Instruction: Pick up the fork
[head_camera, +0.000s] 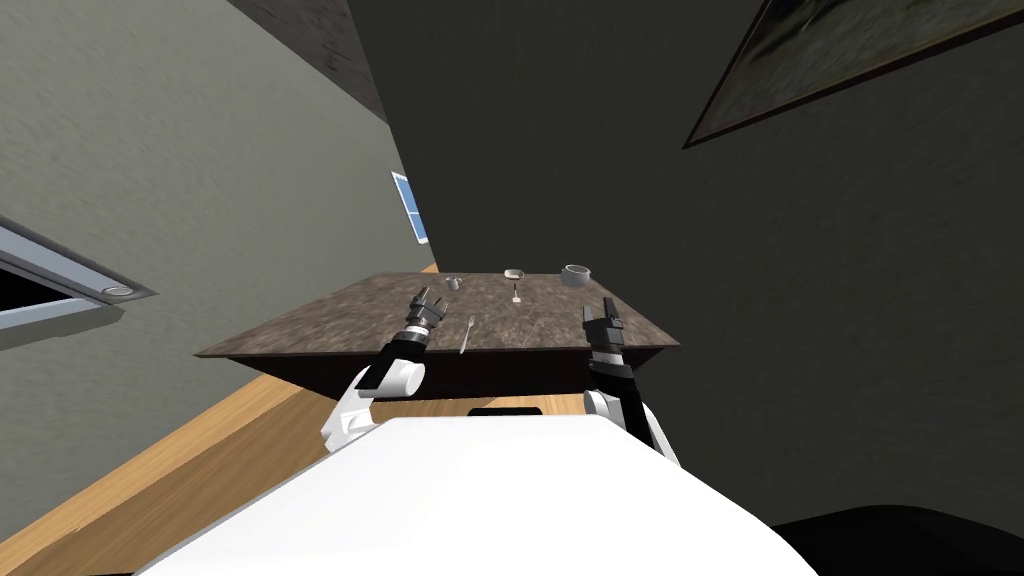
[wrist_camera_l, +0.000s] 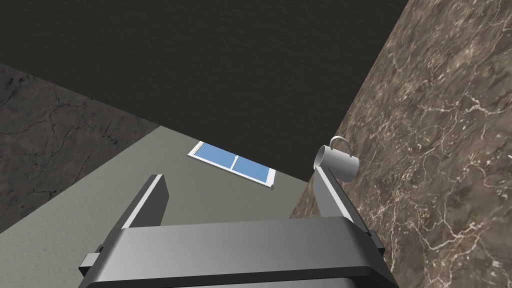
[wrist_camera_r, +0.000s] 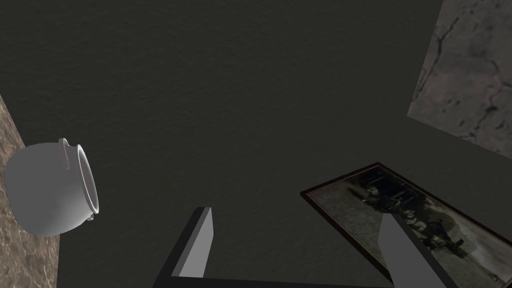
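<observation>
Presently the fork (head_camera: 466, 335) lies flat on the counter (head_camera: 330, 325), just beside the left gripper (head_camera: 428, 297), which is spread wide and holds nothing. Recommend tipping it down across the handle before closing. The right gripper (head_camera: 600, 308) is likewise spread and idle.

From head cam, fork (head_camera: 466, 334) too small to tell tines from handle; white bit (head_camera: 516, 297) by bowl (head_camera: 514, 274) unreadable; picture frame (wrist_camera_r: 350, 197) cut off at edge.
</observation>
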